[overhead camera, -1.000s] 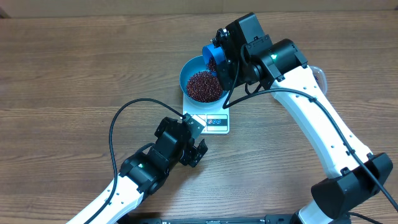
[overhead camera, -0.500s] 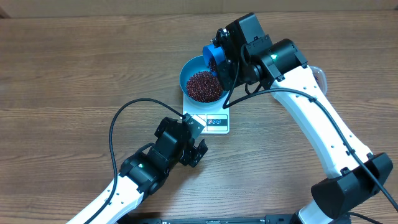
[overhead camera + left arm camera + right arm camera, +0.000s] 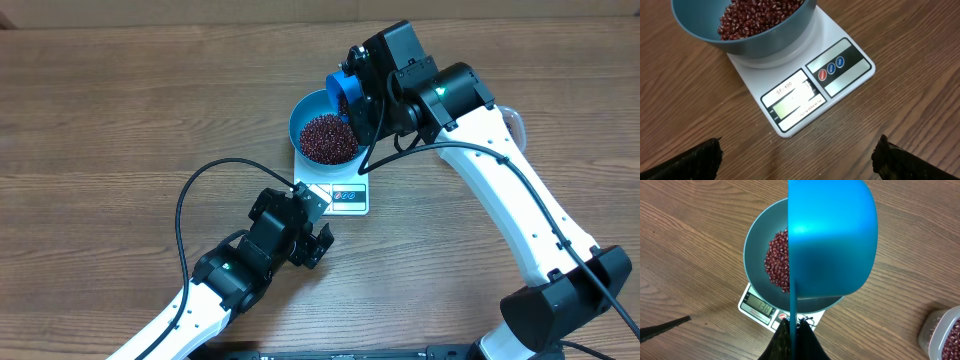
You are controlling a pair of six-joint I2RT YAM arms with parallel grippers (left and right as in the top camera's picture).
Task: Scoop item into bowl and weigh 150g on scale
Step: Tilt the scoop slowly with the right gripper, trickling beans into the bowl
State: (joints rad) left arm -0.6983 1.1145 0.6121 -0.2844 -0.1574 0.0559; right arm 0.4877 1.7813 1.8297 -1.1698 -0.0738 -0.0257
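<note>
The left end effector (image 3: 800, 159) hangs released over the counter (image 3: 120, 120), near the scale (image 3: 790, 102). On the scale sits the bowl (image 3: 765, 40) holding the beans (image 3: 325, 138). Above its rim, the right end effector (image 3: 795, 330) grasps the tipped scoop (image 3: 832, 235).

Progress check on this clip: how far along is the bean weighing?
Done: the bowl sits on the scale with a heap of beans in it. In hand: the right end effector, shut on the blue scoop, holds it tipped over the bowl; the left end effector hovers open near the scale. Left: confirming the target weight; the display is too small to read surely.
</note>
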